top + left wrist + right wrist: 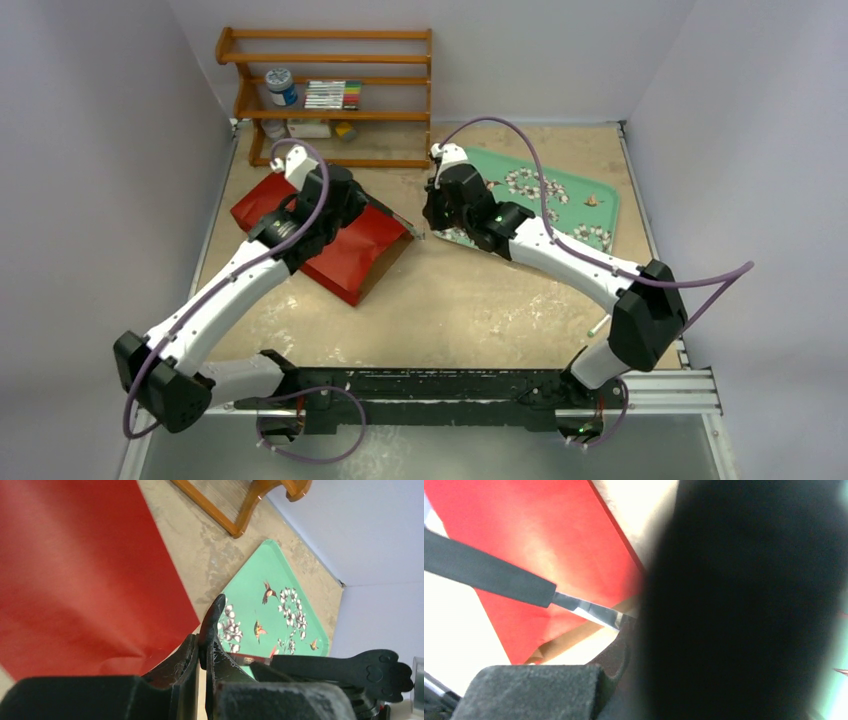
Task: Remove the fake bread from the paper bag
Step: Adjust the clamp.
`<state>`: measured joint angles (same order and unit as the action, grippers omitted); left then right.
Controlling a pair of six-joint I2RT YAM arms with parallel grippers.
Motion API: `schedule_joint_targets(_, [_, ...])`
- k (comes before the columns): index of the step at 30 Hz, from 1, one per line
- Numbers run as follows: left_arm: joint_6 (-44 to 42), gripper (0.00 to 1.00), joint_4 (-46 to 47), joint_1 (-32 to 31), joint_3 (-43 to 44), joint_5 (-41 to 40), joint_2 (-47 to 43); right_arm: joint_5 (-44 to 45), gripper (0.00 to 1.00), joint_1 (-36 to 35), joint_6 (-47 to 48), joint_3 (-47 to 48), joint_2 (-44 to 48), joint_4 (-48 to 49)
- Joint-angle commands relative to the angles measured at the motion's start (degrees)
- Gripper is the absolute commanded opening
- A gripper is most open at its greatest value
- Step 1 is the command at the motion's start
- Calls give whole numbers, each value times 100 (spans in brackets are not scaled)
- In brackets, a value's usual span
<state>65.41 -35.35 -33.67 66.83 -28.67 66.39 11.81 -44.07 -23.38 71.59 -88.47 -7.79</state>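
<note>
Firstly, left gripper (212, 617) — jaws pressed together above the bag's red face, near its mouth corner; whether paper is nipped between them cannot be told. Next, paper bag (345, 250) — lying flat on the table (480, 300), left of centre, mouth facing right, brown lining showing; likely thin, light and easily creased, best taken by the rim. Then, fake bread: none visible, presumably inside; probably light and rigid. Lastly, right gripper (430, 225) — closed at the mouth corner, hold unclear.
</note>
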Motion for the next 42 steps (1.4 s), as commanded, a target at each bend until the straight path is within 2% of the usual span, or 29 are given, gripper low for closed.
schedule_joint_targets(1, [-951,0,551,124,182,4,731,558,0,268,739,34,37,-549])
schedule_joint_targets(3, [-1039,0,748,116,550,397,1288,612,0,74,798,226,-148,-860])
schedule_joint_targets(6, [-1061,13,909,101,983,692,1898,562,0,-33,872,312,-272,-1084])
schedule_joint_targets(10, [-970,32,1451,102,1093,713,2153,349,0,-40,942,196,-294,-1273])
schedule_joint_targets(17, [-1116,43,1370,114,1789,443,2633,-31,0,-40,1102,-21,-292,-1571])
schedule_joint_targets(21, [-1141,46,1259,228,1747,-223,2330,-240,0,-40,1159,-187,-211,-1759])
schedule_joint_targets(25, [-1060,46,1198,585,1360,-908,1659,-433,0,-105,1105,-519,-6,-1839])
schedule_joint_targets(31, [-994,46,993,1104,845,-1779,772,-392,0,-541,653,-1085,287,-1887])
schedule_joint_targets(39, [-1109,48,656,1264,607,-2159,535,-548,0,-901,72,-1687,789,-1891])
schedule_joint_targets(42, [-1020,50,624,1358,406,-2219,468,-581,0,-965,38,-1709,683,-1864])
